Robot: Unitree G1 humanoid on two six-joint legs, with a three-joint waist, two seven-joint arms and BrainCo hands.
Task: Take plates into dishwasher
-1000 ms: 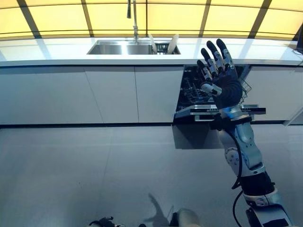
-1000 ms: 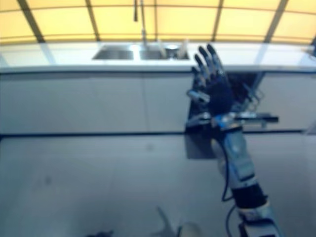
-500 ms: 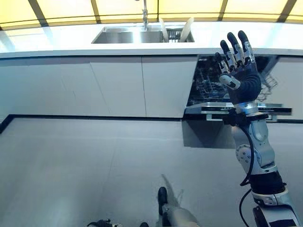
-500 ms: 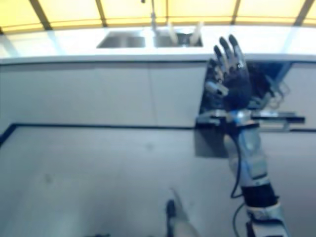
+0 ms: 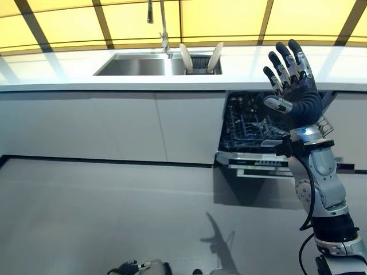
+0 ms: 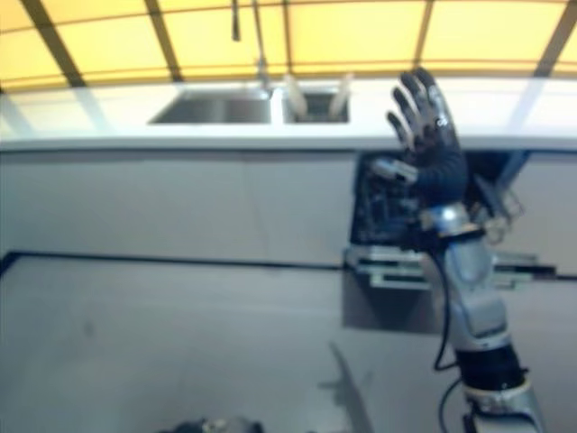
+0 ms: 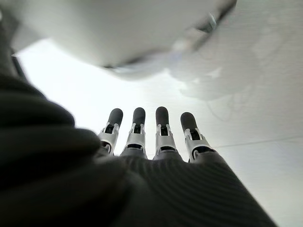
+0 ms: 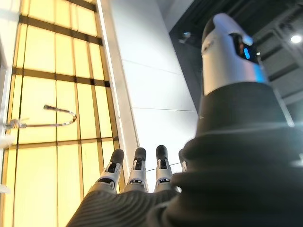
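Two plates [image 5: 200,58] stand on edge in a small dark rack [image 5: 199,62] at the right end of the sink [image 5: 137,64], at about 12 o'clock in the head views; one leans left and the other leans right, so their tops spread apart. These are the only plates that can be made out. One tall tap [image 5: 163,26] rises behind the sink, just left of the plates. The sink is set in a long white counter [image 5: 69,77] that runs across the far side of the room under yellow window panes.

One dishwasher [image 5: 252,123] is built in under the counter at about 2 o'clock, below and to the right of the plates. Its door [image 5: 269,166] is dropped open and a dark wire basket [image 5: 248,125] shows inside; what lies in the basket is too dark and small to tell.

The right hand [image 5: 293,94] is raised at 2 o'clock in front of the dishwasher opening, its fingers [image 5: 284,60] straight and spread upward, thumb out to the side, holding nothing. Its own wrist view shows the same straight fingers against the windows. The left hand [image 7: 156,142] shows in its wrist view and, cut off, at the bottom edge of the head views, fingers stretched out straight and empty, pointing over pale grey floor [image 5: 103,212].
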